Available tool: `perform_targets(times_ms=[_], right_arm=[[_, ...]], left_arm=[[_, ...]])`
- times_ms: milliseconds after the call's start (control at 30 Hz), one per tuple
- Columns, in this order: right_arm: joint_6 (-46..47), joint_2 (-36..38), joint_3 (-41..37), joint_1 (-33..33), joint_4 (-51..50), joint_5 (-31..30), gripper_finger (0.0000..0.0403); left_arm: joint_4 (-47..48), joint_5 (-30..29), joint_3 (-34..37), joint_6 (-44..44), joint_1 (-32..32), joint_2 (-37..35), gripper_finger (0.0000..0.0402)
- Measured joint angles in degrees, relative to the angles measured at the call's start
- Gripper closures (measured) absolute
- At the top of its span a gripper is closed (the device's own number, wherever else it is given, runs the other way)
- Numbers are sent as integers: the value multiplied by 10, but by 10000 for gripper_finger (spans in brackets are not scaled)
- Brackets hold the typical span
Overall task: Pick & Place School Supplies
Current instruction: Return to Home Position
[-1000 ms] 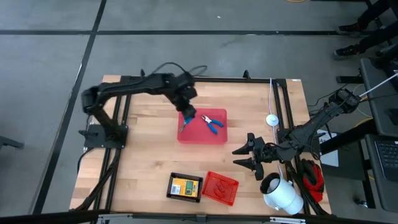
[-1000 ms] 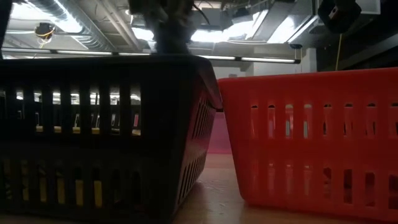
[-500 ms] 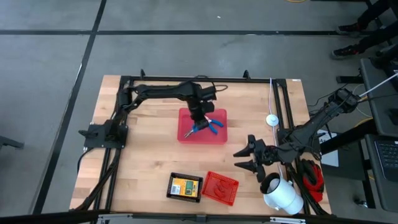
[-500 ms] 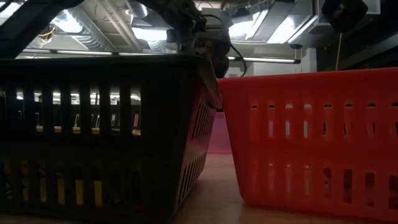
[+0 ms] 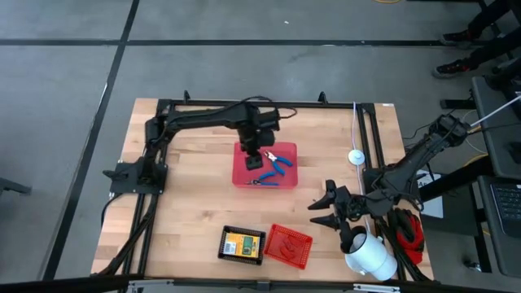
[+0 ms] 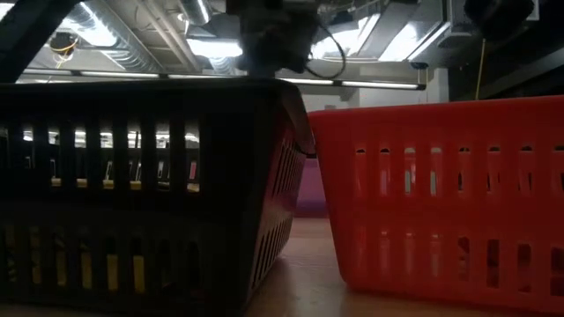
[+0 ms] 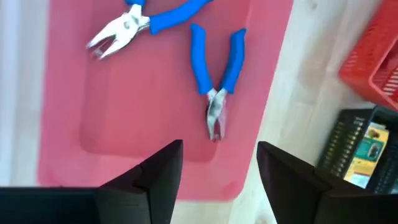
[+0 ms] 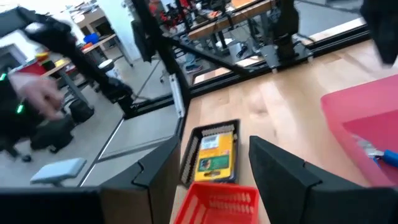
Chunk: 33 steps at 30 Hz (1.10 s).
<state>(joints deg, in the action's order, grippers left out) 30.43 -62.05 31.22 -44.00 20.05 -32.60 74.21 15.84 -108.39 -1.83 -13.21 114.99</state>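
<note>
Two blue-handled pliers lie flat in the red tray (image 5: pixel 286 181) at mid-table: one (image 5: pixel 281 161) toward its right side, the other (image 5: pixel 262 181) by its near edge. In the left wrist view they are the plier (image 7: pixel 155 18) and the plier (image 7: pixel 214 68). My left gripper (image 5: pixel 253 159) hangs open over the tray, pointing down, clear of both tools (image 7: pixel 219 149). My right gripper (image 5: pixel 314 213) waits open above the table's right side, near the front, holding nothing (image 8: pixel 212 146).
A black tray (image 5: pixel 242 244) with a yellow-and-green card box (image 8: pixel 214 152) and a red mesh basket (image 5: pixel 287 246) stand at the near edge. A white cylinder (image 5: pixel 366 254) sits near the right arm. A person's hand (image 8: pixel 37 93) shows beyond the table.
My left gripper has moved a little toward the table's right over the red tray, turned about, and opened. It has let go of the plier it carried. That plier now lies flat by the tray's near edge.
</note>
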Motion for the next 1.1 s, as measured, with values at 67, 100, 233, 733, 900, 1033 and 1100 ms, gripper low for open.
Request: perform_targets(times_ms=[67,100,233,733,900,1033,1100], right_arm=[[-1,0,0,-12,-1,0,209],[-3,0,0,-20,-1,0,209],[-9,0,0,-61,-1,-37,209],[-35,0,0,-189,46,-223,209],[-65,-2,0,-190,81,-231,209],[-68,-3,0,-190,84,-250,209],[-64,-5,0,-192,86,-256,209]], left_arm=[[-2,-4,22,0,4,-29,199],[-10,1,38,-1,9,-49,202],[-118,10,163,-7,43,-172,213],[-1144,-207,918,34,207,-565,229],[-1167,-163,1018,18,172,-629,235],[-1169,-87,1055,22,144,-703,244],[-1142,-80,1075,25,131,-738,250]])
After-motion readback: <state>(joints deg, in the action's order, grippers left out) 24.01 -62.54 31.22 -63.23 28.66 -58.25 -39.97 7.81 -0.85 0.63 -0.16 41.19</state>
